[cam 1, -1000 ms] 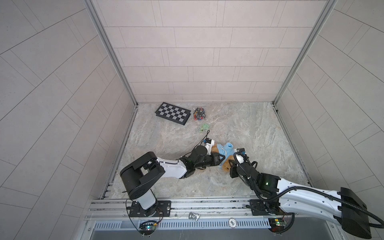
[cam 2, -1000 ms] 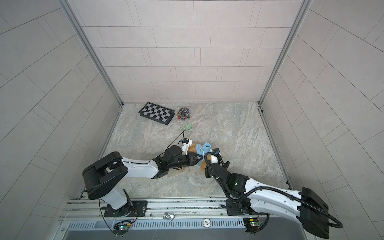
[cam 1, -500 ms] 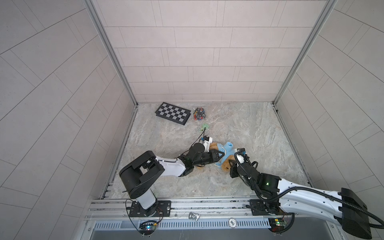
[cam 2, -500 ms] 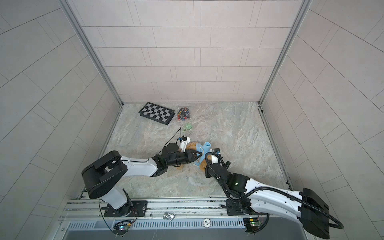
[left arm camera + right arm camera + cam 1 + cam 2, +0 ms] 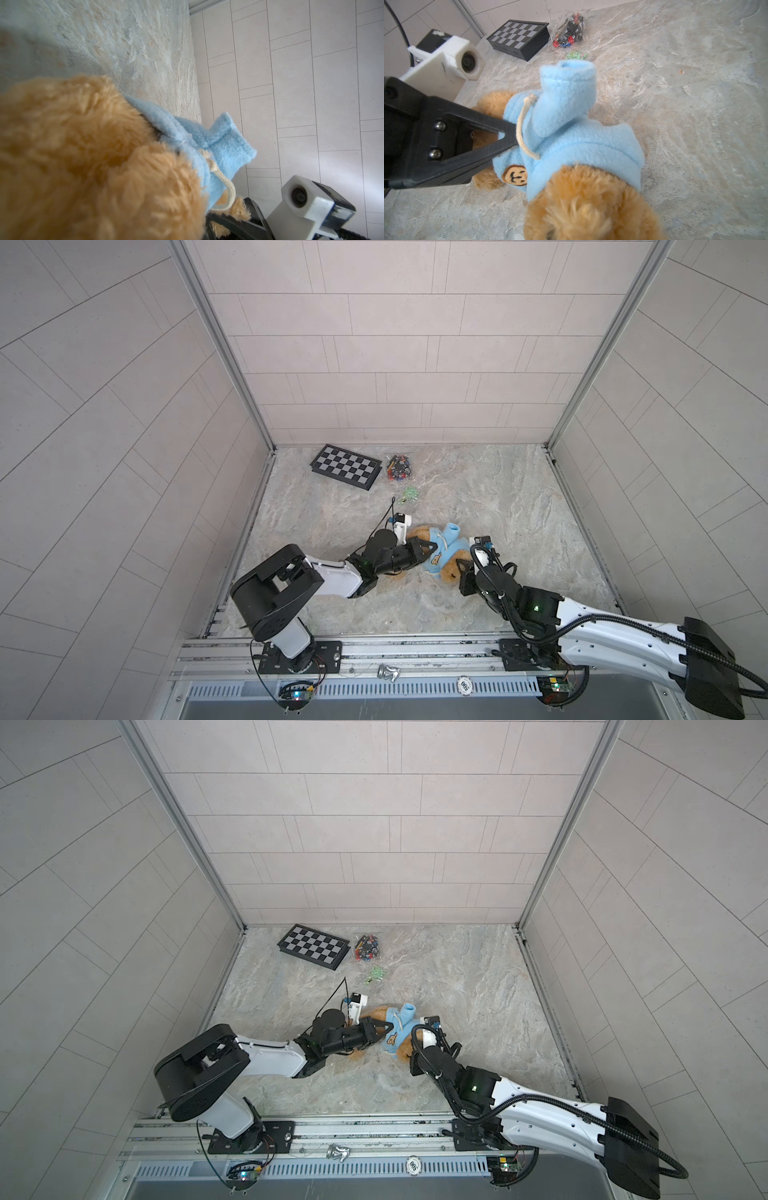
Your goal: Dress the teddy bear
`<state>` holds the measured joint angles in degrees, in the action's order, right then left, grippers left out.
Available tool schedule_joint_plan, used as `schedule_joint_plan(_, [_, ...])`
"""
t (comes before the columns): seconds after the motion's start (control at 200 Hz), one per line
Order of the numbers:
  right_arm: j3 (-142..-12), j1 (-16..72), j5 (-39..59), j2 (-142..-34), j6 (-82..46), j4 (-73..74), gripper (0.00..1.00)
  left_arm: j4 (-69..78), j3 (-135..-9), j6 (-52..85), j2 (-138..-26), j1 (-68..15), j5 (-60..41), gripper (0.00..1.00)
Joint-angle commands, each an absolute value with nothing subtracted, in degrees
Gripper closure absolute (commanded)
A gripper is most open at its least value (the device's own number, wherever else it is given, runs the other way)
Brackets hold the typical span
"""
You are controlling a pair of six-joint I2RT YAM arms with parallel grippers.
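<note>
L gripper (image 5: 513,135) pinching hoodie (image 5: 571,135), bear (image 5: 587,203) — part-dressed

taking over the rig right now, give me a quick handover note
Grippers: left gripper shut, tips at the hoodie collar by the drawstring; whether it pinches cloth is unclear. The right gripper looks shut on the teddy bear's head.
Done: bear lies on the table, hoodie over its torso.
To do: one sleeve sticks up, seemingly empty; get that arm in, then straighten the hoodie.
</note>
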<state>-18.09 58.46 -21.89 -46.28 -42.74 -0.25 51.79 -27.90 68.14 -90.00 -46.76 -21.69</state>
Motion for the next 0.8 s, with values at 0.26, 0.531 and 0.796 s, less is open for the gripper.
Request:
schedule_joint_plan(0.26, [-14.8,58.7,-25.1,-41.6,-46.6,-8.7,1.0,44.0,-16.7,63.4,-75.9,-37.7,-9.6,1.0])
schedule_joint_plan(0.531, [-13.5,58.4,-26.1,-39.7,-48.0,-10.1,1.0,41.0,-9.8,61.3,-68.1,-35.4,-3.2,1.0])
schedule_joint_plan(0.796, [-14.0,58.2,-25.5,-40.1,-47.4,-9.8,1.0,34.5,-13.7,56.2,-66.7,-37.1,-8.4,1.0])
